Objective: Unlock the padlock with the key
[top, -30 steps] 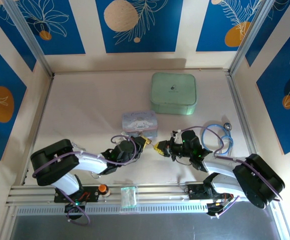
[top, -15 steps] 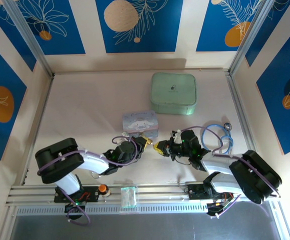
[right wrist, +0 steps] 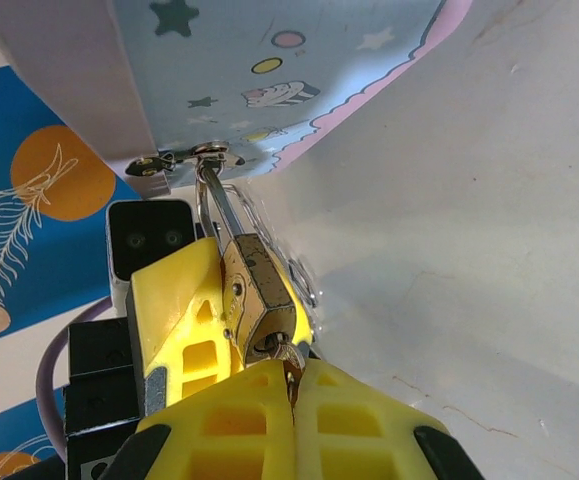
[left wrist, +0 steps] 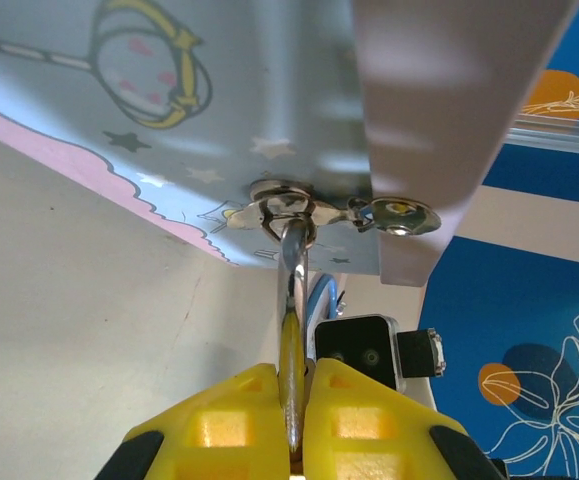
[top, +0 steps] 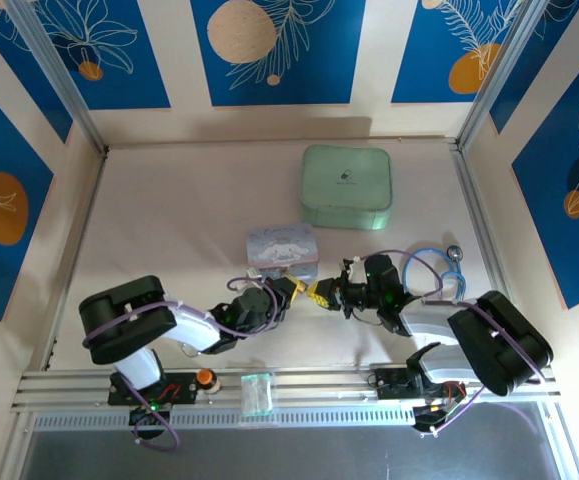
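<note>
On table (top: 169, 230), toward near edge — left gripper (left wrist: 297, 392) clamped on small brass padlock (right wrist: 252, 295), right gripper (right wrist: 291, 388) pinching thin silvery key (right wrist: 287, 358).

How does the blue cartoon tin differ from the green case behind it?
The blue cartoon tin is smaller than the green case. The tin carries a cartoon print and the padlock; the case is plain, with one small dark mark. Both are rounded rectangles.

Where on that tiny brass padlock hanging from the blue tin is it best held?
The padlock's brass body, pinched across its flat sides from the left, as the left fingers do: the shackle is thin and looped through the tin's hasp, and the keyhole end must stay free.
</note>
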